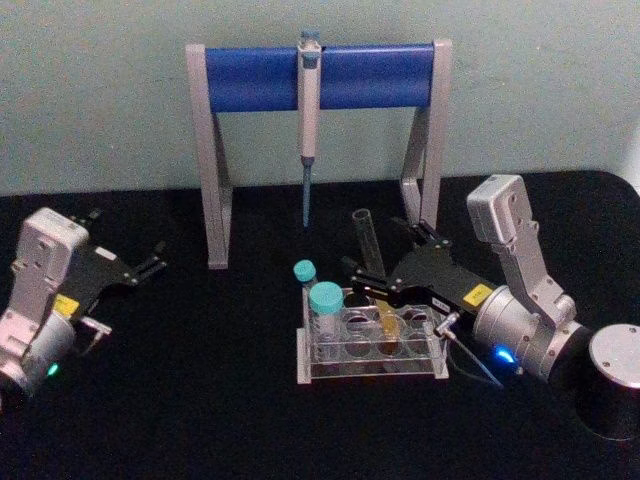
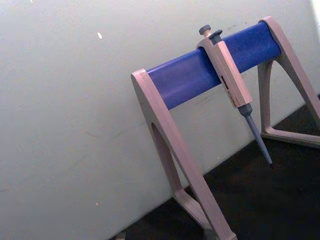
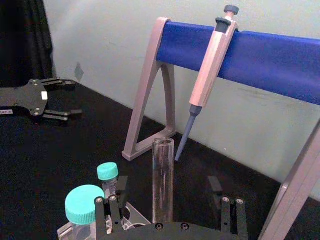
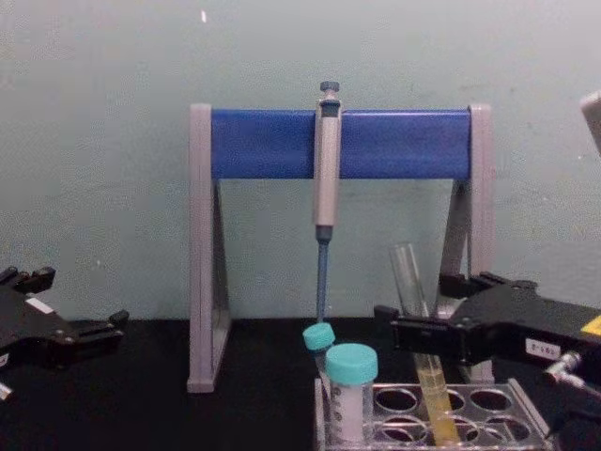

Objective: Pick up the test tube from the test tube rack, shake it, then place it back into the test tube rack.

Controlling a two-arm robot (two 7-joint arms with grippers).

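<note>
While one test tube (image 1: 366, 240) stands near two capped tubes (image 1: 325, 300), the right tool (image 1: 376, 250) straddles it wide.

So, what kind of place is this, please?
Probably a laboratory bench: a pipette hangs on a grey-and-blue pipette stand, and a clear test tube rack holds teal-capped tubes and a test tube with yellow liquid.

The test tube rack (image 1: 370, 373) sits before the pipette stand (image 1: 214, 160). In it, the test tube (image 1: 366, 238) leans near the middle, with two capped tubes (image 1: 325, 300) at its left end.
</note>
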